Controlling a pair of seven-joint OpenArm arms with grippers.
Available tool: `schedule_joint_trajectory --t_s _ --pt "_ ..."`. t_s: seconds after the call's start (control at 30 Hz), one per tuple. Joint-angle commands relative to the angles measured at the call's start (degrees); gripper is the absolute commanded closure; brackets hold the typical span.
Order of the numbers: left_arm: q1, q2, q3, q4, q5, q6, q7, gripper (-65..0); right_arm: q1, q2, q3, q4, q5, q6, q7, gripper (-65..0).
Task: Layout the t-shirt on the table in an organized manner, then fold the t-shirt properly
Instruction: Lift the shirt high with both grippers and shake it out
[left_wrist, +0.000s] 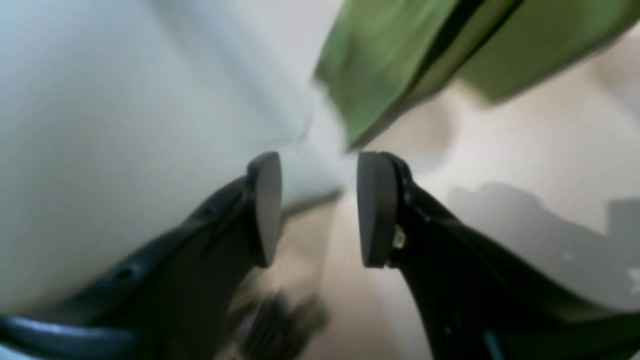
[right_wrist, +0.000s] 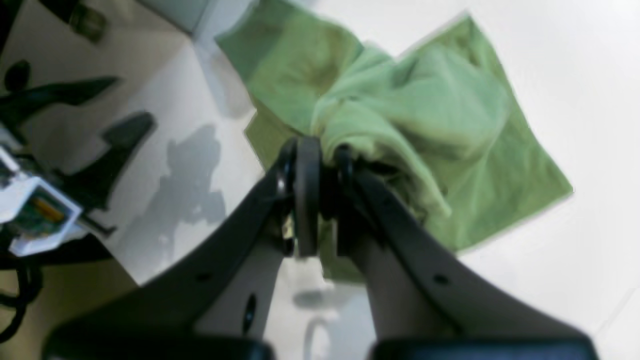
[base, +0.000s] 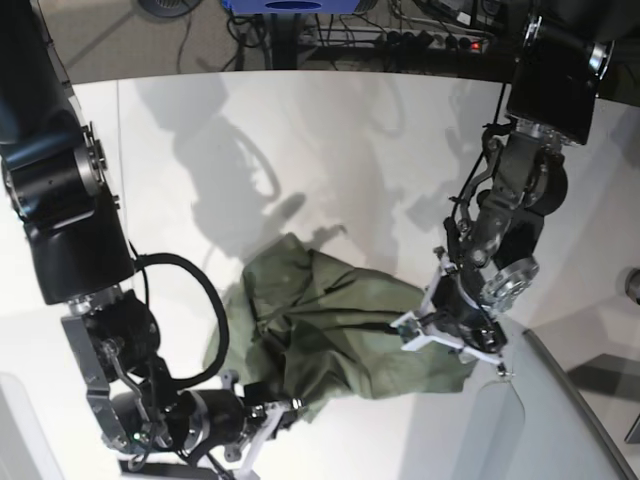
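Observation:
The olive-green t-shirt (base: 330, 335) lies crumpled in the middle of the white table (base: 300, 150). My right gripper (right_wrist: 322, 165) is shut on a bunched fold of the t-shirt (right_wrist: 440, 125), lifting it; in the base view this gripper (base: 278, 412) sits at the shirt's near edge. My left gripper (left_wrist: 320, 210) stands open with nothing between its pads. The t-shirt's edge (left_wrist: 390, 60) is just beyond its fingertips, blurred. In the base view the left gripper (base: 418, 328) is at the shirt's right edge.
A grey translucent panel (base: 520, 420) stands at the table's near right corner, close to the left arm. Cables and a power strip (base: 440, 40) lie beyond the far curved edge. A small round object (base: 632, 285) sits at the right border.

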Motion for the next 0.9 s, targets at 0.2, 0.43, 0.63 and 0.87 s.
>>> schedule_joint_trajectory --t_s 0.2,0.43,0.63,0.87 --pt "-5.6 1.9 -0.5 -14.8 1.0 0.9 -11.3 -25.2 1.5 0.9 0.6 1.0 0.9 0.3 1.5 -2.0" --pt "-13.0 5.0 0.0 -28.1 0.9 0.9 -17.8 -25.2 1.4 1.1 0.6 1.0 0.9 0.3 1.6 -2.0" --pt "-19.4 9.4 0.2 -39.5 0.9 0.9 -21.3 -25.2 1.4 1.1 0.6 1.0 0.9 0.3 1.7 -2.0" --pt "-25.4 13.3 0.2 -52.4 0.9 0.9 -23.1 -25.2 1.4 1.1 0.6 1.0 0.9 0.3 1.8 -2.0"
